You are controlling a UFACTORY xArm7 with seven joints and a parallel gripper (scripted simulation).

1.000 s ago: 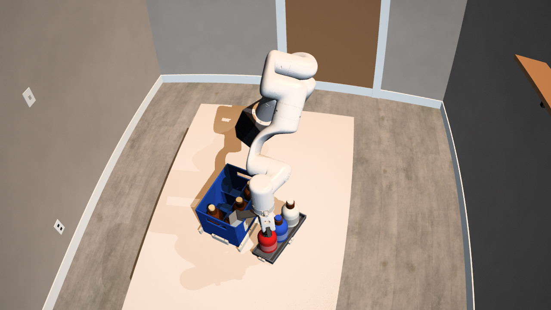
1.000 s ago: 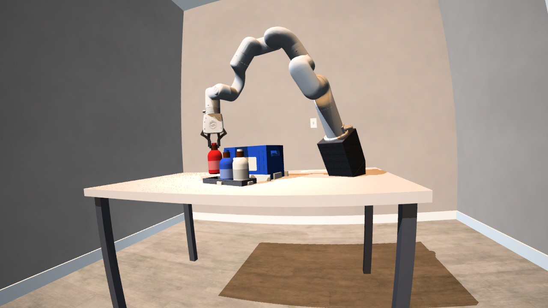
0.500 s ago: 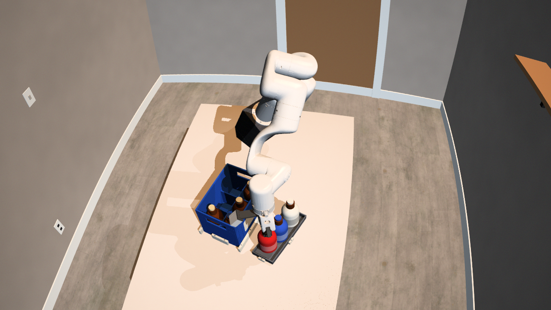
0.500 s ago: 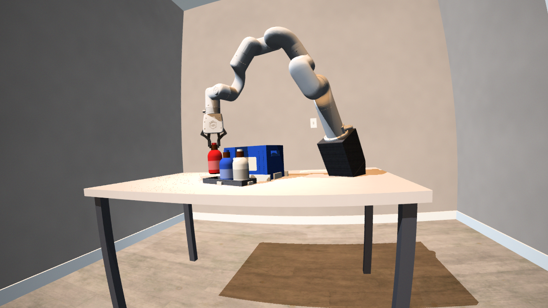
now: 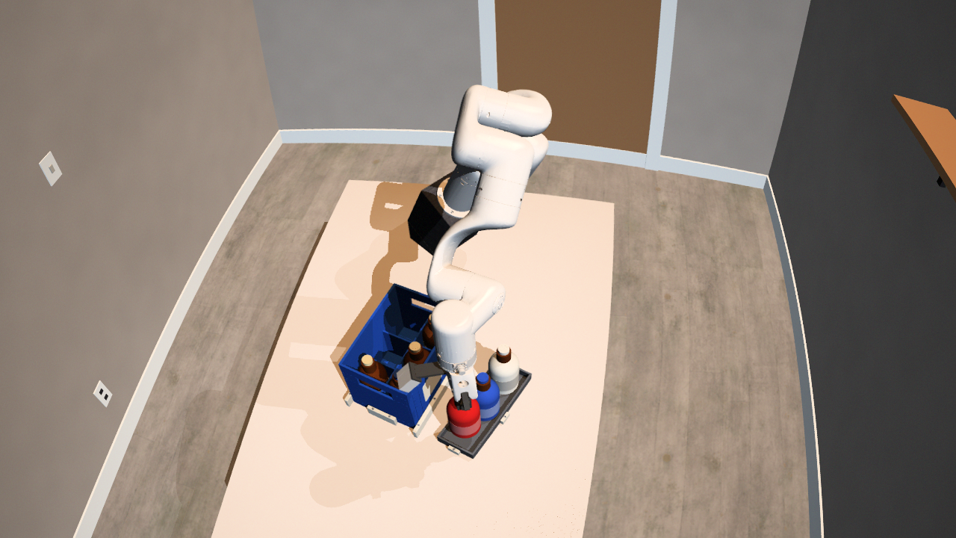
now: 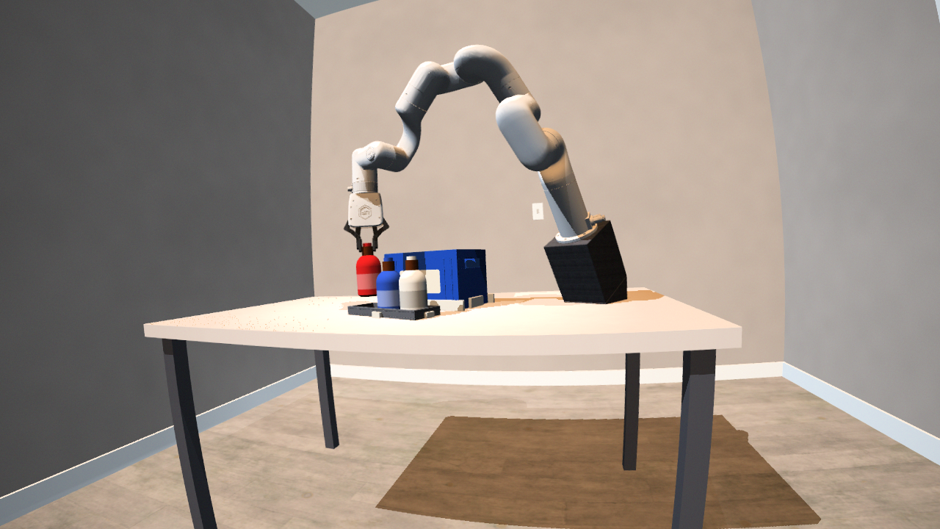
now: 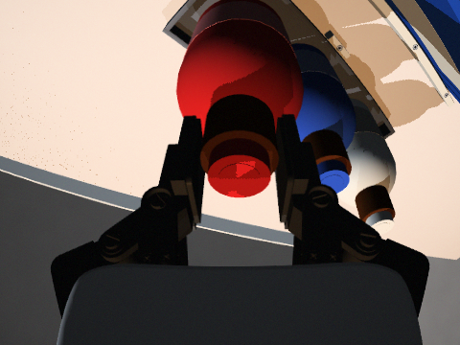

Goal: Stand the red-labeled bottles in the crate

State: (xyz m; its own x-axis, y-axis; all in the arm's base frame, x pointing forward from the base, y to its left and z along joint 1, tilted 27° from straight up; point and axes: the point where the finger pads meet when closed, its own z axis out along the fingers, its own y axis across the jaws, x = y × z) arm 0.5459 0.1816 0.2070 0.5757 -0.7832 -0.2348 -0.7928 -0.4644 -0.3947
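My gripper is shut on the neck of the red-labeled bottle, which hangs upright a little above the near end of the dark tray. In the side view the red bottle has its base slightly higher than those of its neighbours. In the wrist view the fingers clamp the brown neck under the red cap. A blue-labeled bottle and a white-labeled bottle stand upright on the tray. The blue crate stands to the left of the tray, with brown bottles in some cells; my arm hides part of it.
One of the crate's far cells looks empty. The robot's black base sits at the back of the table. The tray lies near the table's front edge.
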